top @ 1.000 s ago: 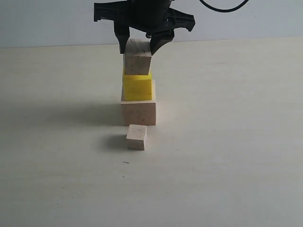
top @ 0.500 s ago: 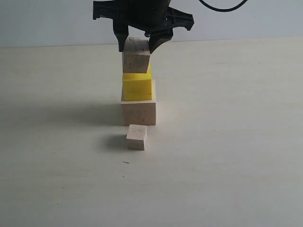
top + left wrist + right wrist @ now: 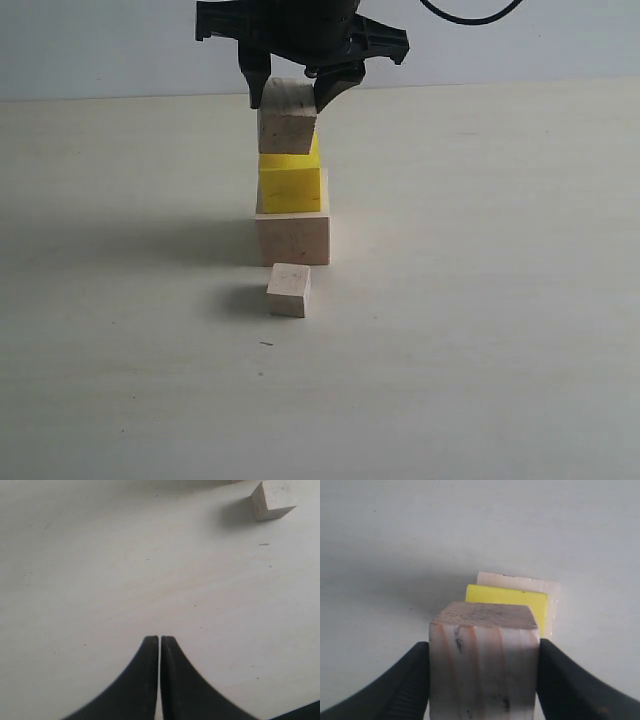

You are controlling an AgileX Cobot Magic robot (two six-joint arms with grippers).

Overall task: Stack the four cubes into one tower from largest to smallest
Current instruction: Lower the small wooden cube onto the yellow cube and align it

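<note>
Nearest, lower middle of the exterior frame: small pale bare-wood cube [image 3: 288, 290], loose on the pale counter [image 3: 480, 320], just in front of the stack. Behind it sits the large pale bare-wood cube [image 3: 292, 238], with the bright yellow cube [image 3: 290, 186] seated on top. Above those, my right gripper [image 3: 290, 100] clamps the medium pale wood cube with striped grain [image 3: 287, 120]. It's slightly tilted and biased left; can't tell if it touches the yellow. Best to level it, centre it, lower gently, and let go without nudging. My left gripper [image 3: 159, 641] is clenched on nothing, over bare counter. Nothing blocks the descent.
</note>
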